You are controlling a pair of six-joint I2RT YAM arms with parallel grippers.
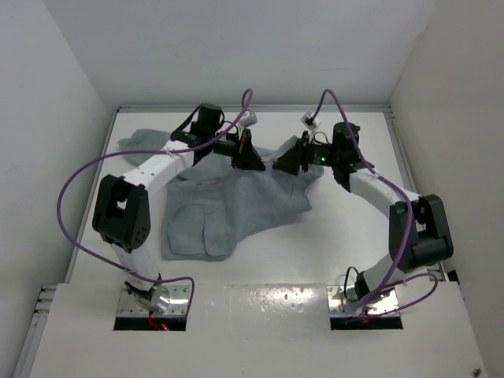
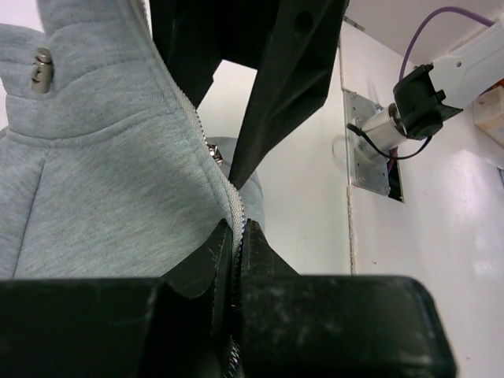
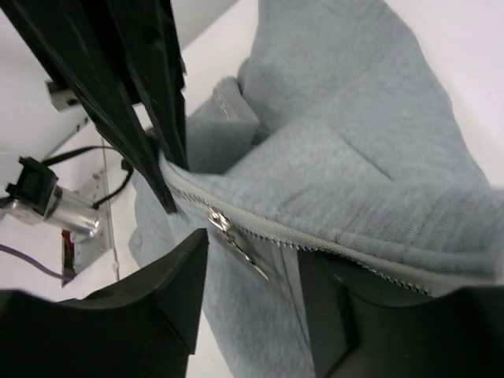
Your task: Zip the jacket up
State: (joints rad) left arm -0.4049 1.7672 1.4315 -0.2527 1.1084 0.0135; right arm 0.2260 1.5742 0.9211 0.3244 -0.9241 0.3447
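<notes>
The light grey jacket (image 1: 228,205) lies spread on the white table, its upper part lifted between the two grippers. My left gripper (image 1: 253,157) is shut on the zipper tape (image 2: 236,213), just below the silver slider (image 2: 215,152). My right gripper (image 1: 283,164) faces it and is open. In the right wrist view its fingers (image 3: 177,291) stand on either side of the hanging zipper pull (image 3: 236,242) without touching it. The zipper teeth (image 3: 331,246) run to the right along the jacket's edge (image 3: 378,157). The left gripper's fingers (image 3: 150,118) show at the upper left.
White walls close in the table on the left, back and right. A patch pocket (image 1: 193,224) lies on the jacket's near part. A metal snap (image 2: 41,69) sits on the fabric. A metal base plate (image 2: 370,146) and an arm joint (image 2: 417,102) show at the near edge.
</notes>
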